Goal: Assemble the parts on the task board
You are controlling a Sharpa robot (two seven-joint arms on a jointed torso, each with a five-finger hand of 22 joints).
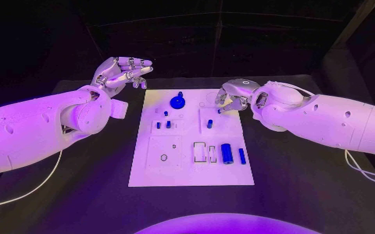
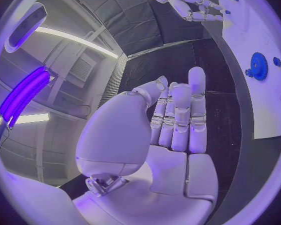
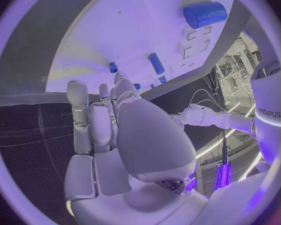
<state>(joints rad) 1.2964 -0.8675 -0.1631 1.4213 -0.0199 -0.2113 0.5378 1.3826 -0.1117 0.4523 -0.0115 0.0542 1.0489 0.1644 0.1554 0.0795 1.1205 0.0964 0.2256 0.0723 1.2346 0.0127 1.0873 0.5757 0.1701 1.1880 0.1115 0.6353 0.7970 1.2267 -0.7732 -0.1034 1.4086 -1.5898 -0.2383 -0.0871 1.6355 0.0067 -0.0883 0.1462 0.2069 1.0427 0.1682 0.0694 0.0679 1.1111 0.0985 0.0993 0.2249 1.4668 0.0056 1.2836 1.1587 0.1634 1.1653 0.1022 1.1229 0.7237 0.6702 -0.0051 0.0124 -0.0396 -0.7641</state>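
1. Left hand (image 1: 123,74) raised beside the far left corner of the board (image 1: 148,174), palm up, fingers close together and nearly straight, holding nothing.
2. Right hand (image 1: 233,96) low over the far right corner of the board, fingers curled downward; cannot tell if something is pinched, because the fingertips hide what is under them.
3. Gear (image 1: 178,102) near the far edge of the board, about the middle, seemingly flat with its hole upward; a small part just behind it, too small to tell.
4. Cylinder (image 1: 226,153) close to the near right corner, lying on its side; long axis from near edge to far edge.
5. Thin bar (image 1: 242,156) just beside the cylinder, toward the right edge, parallel to it, same long axis.
6. Short peg (image 1: 209,124) right of the board's centre, standing upright; two small pegs (image 1: 162,124) left of centre, probably standing in holes.
7. Small ring (image 1: 164,157) in the near left part of the board, lying flat.
8. Risk: cylinder probably rolls toward a side edge if touched from the side, since it lies on its round wall.
9. Risk: right hand so close to the board may push it or knock the peg when closing.
10. Risk: thin bar and cylinder near together, so easy to catch both instead of one.
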